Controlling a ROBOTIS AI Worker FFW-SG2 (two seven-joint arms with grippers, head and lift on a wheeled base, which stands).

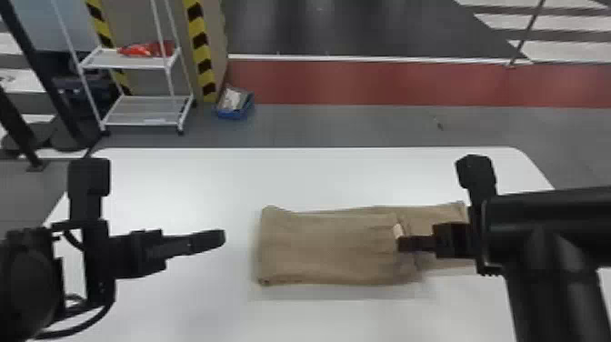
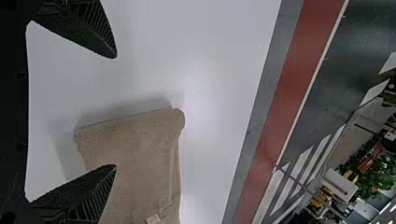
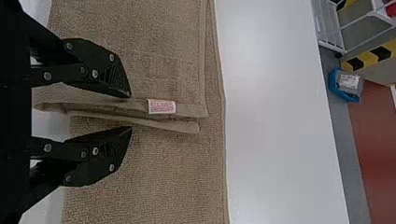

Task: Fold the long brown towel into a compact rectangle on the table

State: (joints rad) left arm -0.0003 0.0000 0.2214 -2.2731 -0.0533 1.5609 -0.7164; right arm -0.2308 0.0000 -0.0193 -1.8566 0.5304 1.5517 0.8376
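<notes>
- Head view, with 12 o'clock pointing away from the robot: the brown towel (image 1: pixel 327 245) is lying partly folded on the white counter (image 1: pixel 182 182), its long side running roughly 9 to 3. The doubled-over bit is on the 9 o'clock side, and a single-looking stretch pokes out toward 3.
- Same view: the left claw (image 1: pixel 219 238) sits at 9 o'clock from the towel, a bit apart from its folded end. The right claw (image 1: pixel 402 243) is over toward the towel's 3 o'clock side, right by the edge of the top layer, with a little pale label (image 1: pixel 398 230) at about 12 o'clock from its tips. Way back on the floor there's a blue bin (image 1: pixel 234 113) at roughly 11 o'clock.
- Left wrist view: the left claw (image 2: pixel 116 112) is spread wide with nothing in it. The towel's folded end is out past the tips, and one finger overlaps part of the cloth in this shot. Can't tell how high it is above it, tbh.
- Right wrist view: the right claw (image 3: pixel 130 112) is partway open, with the towel's hemmed edges running between its two fingers. It isn't clamped on them, but I can't tell if either finger is touching cloth.
</notes>
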